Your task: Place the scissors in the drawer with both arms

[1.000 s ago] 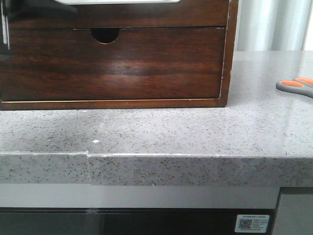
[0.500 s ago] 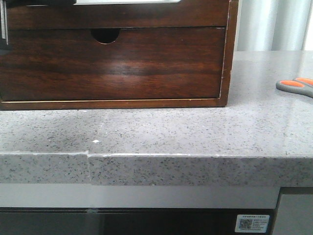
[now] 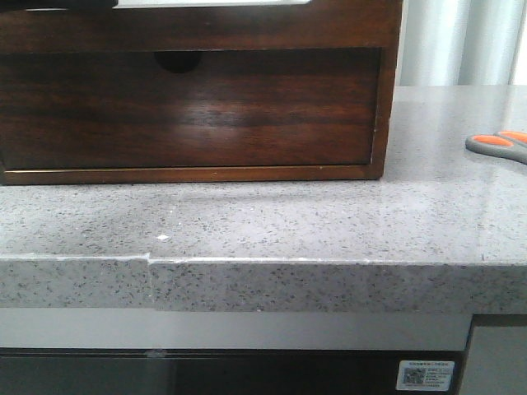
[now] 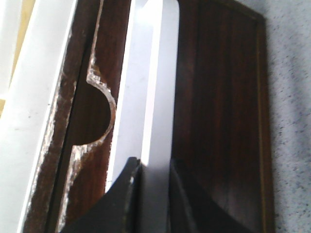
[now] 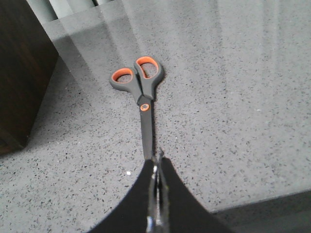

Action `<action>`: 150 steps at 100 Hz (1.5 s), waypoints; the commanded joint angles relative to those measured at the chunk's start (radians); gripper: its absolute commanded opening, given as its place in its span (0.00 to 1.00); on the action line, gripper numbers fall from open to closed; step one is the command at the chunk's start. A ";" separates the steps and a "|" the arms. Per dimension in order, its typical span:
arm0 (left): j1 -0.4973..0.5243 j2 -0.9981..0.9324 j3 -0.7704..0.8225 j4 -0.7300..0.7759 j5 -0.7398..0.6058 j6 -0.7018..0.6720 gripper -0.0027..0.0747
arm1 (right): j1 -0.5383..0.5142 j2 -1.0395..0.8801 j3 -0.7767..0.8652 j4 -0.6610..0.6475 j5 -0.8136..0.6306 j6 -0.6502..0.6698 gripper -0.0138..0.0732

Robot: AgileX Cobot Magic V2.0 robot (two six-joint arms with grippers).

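Note:
The drawer (image 3: pixel 247 29) is the plain glossy dark-brown front at the top of the wooden chest, standing out over the notched front (image 3: pixel 177 62) below it. A silver bar handle (image 4: pixel 153 82) runs along it, and my left gripper (image 4: pixel 153 167) is shut on that bar. The scissors (image 5: pixel 142 92), grey with orange-lined loops, lie flat on the speckled counter to the right of the chest; only their loops (image 3: pixel 498 144) show in the front view. My right gripper (image 5: pixel 156 160) is shut on the blade tips, the loops pointing away from it.
The chest (image 3: pixel 385 99) fills the back left of the grey stone counter (image 3: pixel 329 222), and its dark side (image 5: pixel 22 73) stands close to the scissors. The counter's front edge (image 3: pixel 288 284) drops to a cabinet below. Pale curtains (image 3: pixel 461 41) hang behind.
The top drawer front has slid out toward the camera; it now overhangs and shades the notched front below. The scissors' loops have stayed in place.

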 commanded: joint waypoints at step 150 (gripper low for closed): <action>-0.012 -0.422 0.104 -0.052 -0.307 -0.257 0.39 | 0.002 0.175 -0.083 -0.007 -0.081 -0.032 0.09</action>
